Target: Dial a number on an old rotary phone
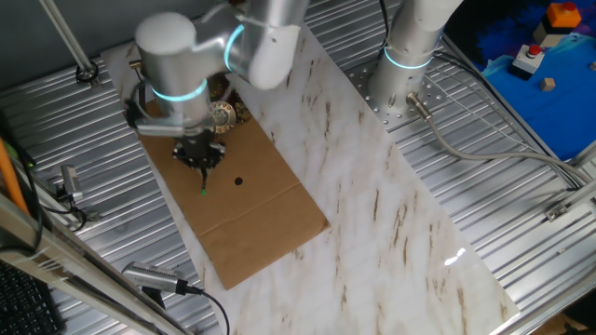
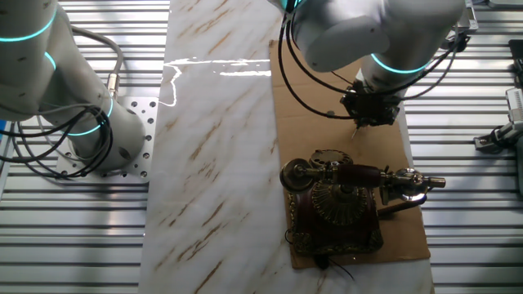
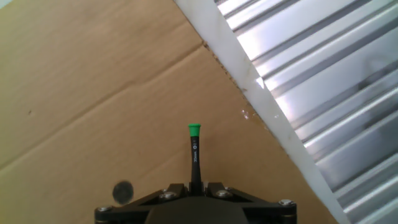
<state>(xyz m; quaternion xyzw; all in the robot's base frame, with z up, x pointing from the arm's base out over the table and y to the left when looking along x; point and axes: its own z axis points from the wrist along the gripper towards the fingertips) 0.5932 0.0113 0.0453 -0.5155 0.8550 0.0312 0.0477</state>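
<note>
One phone, one stick, one cardboard sheet and one dark spot on it. The jaws are closed on the black stick, whose green tip points out ahead of them over bare cardboard. The phone sits on the cardboard behind the jaws, near but apart: dark red-brown body, gold filigree, round gold-cream dial, brass-ended handset lying across its cradle. The marble bench carries the sheet.

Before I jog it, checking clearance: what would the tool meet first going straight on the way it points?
Probably the cardboard. The tool points its stick down at bare cardboard, not the phone; the gap is unclear.
</note>
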